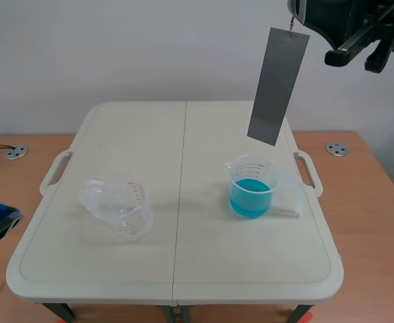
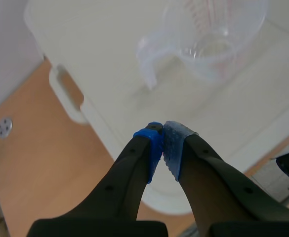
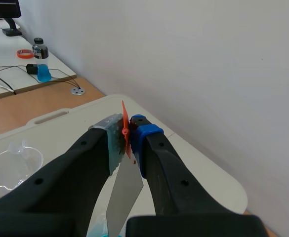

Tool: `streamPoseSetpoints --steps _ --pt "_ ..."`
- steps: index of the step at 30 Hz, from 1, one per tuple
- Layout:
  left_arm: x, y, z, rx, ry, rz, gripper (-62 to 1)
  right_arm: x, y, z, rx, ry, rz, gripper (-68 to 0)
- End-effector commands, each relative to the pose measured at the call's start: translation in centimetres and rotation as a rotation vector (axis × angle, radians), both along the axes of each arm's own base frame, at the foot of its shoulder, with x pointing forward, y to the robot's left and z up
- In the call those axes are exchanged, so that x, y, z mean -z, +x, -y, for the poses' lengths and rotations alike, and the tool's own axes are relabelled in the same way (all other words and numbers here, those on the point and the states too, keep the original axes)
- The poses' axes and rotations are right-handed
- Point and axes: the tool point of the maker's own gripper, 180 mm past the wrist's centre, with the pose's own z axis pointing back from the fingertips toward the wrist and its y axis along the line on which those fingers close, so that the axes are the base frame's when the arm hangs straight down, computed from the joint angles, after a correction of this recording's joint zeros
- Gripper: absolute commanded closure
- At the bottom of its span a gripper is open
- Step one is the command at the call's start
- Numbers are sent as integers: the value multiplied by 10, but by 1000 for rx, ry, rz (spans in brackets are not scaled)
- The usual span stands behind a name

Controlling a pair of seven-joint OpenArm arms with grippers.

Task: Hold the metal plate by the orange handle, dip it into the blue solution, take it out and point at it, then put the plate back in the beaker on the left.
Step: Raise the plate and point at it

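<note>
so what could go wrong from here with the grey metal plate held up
The grey metal plate hangs tilted, pinched only at its thin orange handle by the right gripper: it may swing or slip. Lowered off-centre, its corner could catch the rim of the clear beaker of blue solution and tip it.

In the scene view's upper right corner the frame edge cuts off most of the right arm [image 1: 358, 23], and I see the orange handle [image 1: 291, 25] only as a speck above the metal plate [image 1: 277, 84]. At the lower left edge, just a sliver of the left gripper [image 1: 8, 217] comes in. From the right wrist, the plate's lower end runs out of the picture at the bottom edge, and the blue solution [image 3: 96, 231] barely peeks through. From the left wrist, the empty beaker [image 2: 208, 34] ahead is blurred, and I can't read its red scale.
</note>
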Motion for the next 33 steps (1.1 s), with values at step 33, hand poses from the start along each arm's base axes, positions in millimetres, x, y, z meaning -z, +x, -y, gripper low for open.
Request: streamPoseSetpoints --steps 33 --pt "124 -258 7 -586 -148 -562 -34 -25 3 -46 -87 62 30 -13"
